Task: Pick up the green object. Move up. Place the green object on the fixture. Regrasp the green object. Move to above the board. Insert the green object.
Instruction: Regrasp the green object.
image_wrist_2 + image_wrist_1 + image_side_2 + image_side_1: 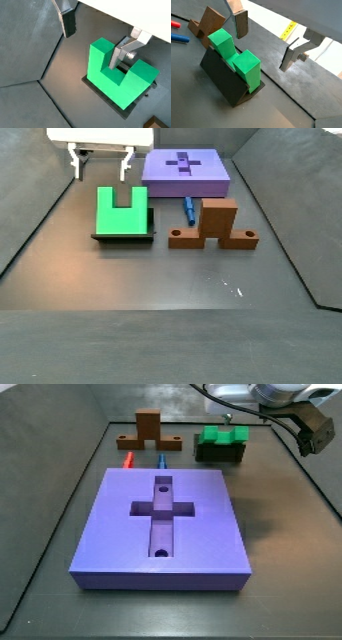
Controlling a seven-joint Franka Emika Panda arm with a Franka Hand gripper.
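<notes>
In a wrist view we see the green object [236, 59], a bright block with two raised prongs and a notch between them, leaning on the dark wedge-shaped fixture [221, 79] that stands on the grey floor. The gripper [268, 41] hangs apart from the block, its two silver fingers [240, 24] spread wide with nothing between them. Beyond the fixture sits a brown stepped block [208, 25], and beside that lie a red peg [175, 23] and a blue peg [179, 38].

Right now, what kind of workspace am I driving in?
Likely a lab test cell for insertion trials: a dark walled floor, the board with its cross recess, the green object on the fixture, the gripper open above.
</notes>
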